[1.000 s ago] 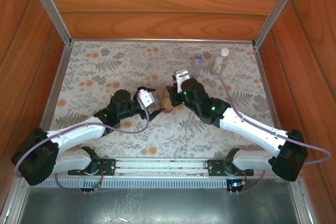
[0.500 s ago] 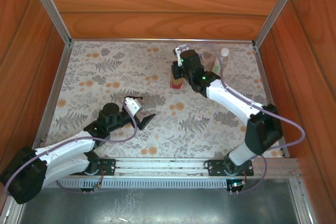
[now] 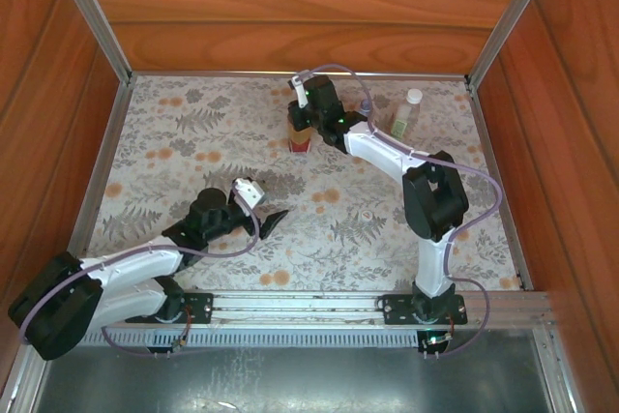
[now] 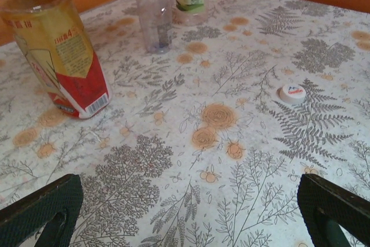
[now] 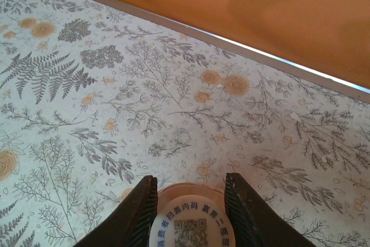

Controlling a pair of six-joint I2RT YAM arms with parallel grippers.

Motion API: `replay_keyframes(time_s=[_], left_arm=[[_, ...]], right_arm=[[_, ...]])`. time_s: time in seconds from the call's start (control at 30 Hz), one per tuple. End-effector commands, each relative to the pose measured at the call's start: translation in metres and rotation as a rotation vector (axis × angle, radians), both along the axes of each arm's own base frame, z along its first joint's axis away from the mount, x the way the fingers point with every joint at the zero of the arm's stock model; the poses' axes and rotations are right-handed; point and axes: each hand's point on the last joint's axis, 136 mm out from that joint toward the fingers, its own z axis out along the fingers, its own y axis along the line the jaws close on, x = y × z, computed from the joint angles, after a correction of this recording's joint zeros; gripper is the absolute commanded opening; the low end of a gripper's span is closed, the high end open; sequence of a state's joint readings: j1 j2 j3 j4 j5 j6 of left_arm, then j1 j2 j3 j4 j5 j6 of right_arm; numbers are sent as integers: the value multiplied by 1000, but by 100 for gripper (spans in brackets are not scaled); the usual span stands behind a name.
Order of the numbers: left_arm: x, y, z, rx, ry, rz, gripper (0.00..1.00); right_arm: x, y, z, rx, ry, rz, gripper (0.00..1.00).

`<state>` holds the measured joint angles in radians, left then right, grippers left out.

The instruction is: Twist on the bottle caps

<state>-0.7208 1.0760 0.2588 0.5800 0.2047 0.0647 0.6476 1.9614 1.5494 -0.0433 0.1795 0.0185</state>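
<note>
The right gripper (image 5: 189,192) is clamping the amber bottle (image 3: 301,132) by its cap (image 5: 188,229), at the far middle of the table (image 3: 174,142) — setting it down finished, I judge. The left gripper (image 4: 188,209) is hanging wide open; next is coming the loose cap (image 4: 292,93) — lying flat mid-table, to be picked up.

Bright, even, warm-toned light; shadows on the desk (image 3: 174,142) are faint and soft. A metal rail (image 5: 277,50) glares white, and close range blurs things (the left end effector (image 4: 185,218), at its fingertips (image 4: 40,212)).
</note>
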Motion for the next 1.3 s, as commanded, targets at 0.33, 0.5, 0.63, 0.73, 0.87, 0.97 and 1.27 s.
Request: replay_keyframes(time_s=[0.33,0.5,0.63,0.73,0.87,0.97,1.27], left_arm=[[27,-24,17,-43,-46,4,100],[34,-39,19,-63,-53,-14,100],[35,-52,17,-67,-49,-40,100],[33,-62,15,-71,-43,-66,100],[31,-72,12,-81,-32,-102,100],[31,-76,13,-88,-32,-115,100],[25,-73,11,-98,-27,-126,100]], right_arm=[[-26,-20,61,17,-94,32,79],[-36,-53,74,-4,-125,-46,85],[-36,-105,78,-60,-121,-203,90],[-31,-140,66,-113,-89,-298,95],[-26,-169,49,-112,-13,-355,99],[-22,-180,38,-93,29,-381,99],[-8,-184,-1,-70,130,-385,99]])
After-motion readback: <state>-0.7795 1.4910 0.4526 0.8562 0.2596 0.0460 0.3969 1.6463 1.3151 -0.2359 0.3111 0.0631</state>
